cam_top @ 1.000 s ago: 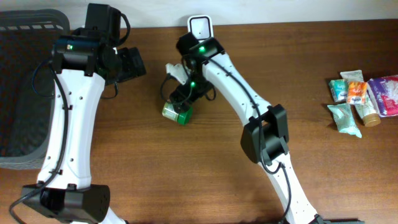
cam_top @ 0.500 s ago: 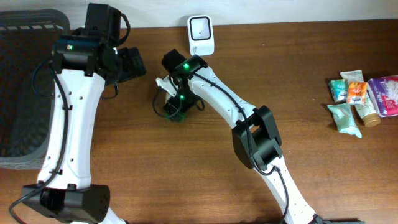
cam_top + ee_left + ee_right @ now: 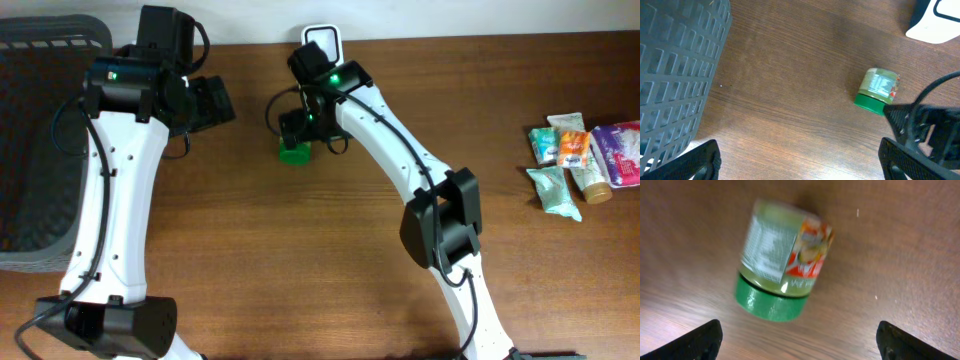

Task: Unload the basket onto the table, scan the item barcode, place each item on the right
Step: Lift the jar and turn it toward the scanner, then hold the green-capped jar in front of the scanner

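Hovers the right gripper (image 3: 800, 342) directly above a small jar (image 3: 780, 275), fingers spread wide, with nothing clamped between them and no contact with the glass. Shows that jar lying on its side on the wooden table (image 3: 300, 260), green lid (image 3: 771, 305) pointing toward the near edge in the overhead view, body mostly hidden there under the gripper. Carries a label (image 3: 790, 250) with a pale panel of fine print and a red-and-yellow picture; too blurred to pick out a barcode. Sits near the white barcode scanner (image 3: 322, 38) at the back edge, apart from it, bare wood between the two.

Holds the left gripper (image 3: 212, 100) spread wide as well, empty, over bare wood between the dark grey basket (image 3: 30, 150) and the jar. From the left wrist, catches the basket wall on one side and the jar on the other.

Has a cluster of tubes and sachets (image 3: 580, 155) at the far right of the table, well apart from the jar.
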{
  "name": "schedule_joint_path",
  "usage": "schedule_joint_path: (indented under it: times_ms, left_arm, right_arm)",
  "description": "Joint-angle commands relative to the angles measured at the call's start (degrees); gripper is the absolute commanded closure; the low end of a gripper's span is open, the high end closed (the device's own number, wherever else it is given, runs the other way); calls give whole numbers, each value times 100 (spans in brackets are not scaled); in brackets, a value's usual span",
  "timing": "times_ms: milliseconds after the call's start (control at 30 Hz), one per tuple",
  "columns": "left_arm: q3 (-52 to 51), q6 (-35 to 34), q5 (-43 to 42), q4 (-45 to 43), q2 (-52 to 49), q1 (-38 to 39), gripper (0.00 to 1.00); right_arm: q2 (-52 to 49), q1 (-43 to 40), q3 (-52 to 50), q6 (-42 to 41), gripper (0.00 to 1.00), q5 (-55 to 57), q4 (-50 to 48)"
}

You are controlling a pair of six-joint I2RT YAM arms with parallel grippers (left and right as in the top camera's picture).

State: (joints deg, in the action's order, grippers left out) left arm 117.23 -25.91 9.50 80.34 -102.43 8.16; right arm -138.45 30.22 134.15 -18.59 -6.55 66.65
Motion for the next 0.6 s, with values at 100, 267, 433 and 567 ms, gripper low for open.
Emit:
schedule_joint_path:
  times_ms: [100, 267, 433, 567]
  left_arm:
    - [50, 74, 44, -7, 79, -35, 1]
    - [50, 74, 44, -7, 79, -35, 1]
    - [50, 74, 44, -7, 79, -35, 1]
    - [50, 74, 44, -7, 79, -35, 1]
  right_arm:
    - [63, 262, 111, -1080, 2, 52, -455]
    - [-332, 356, 76, -1742, 1, 511, -439]
    - [-597, 400, -120, -1982, 0, 533, -575]
    - [-605, 507, -238, -1987, 8, 564, -761]
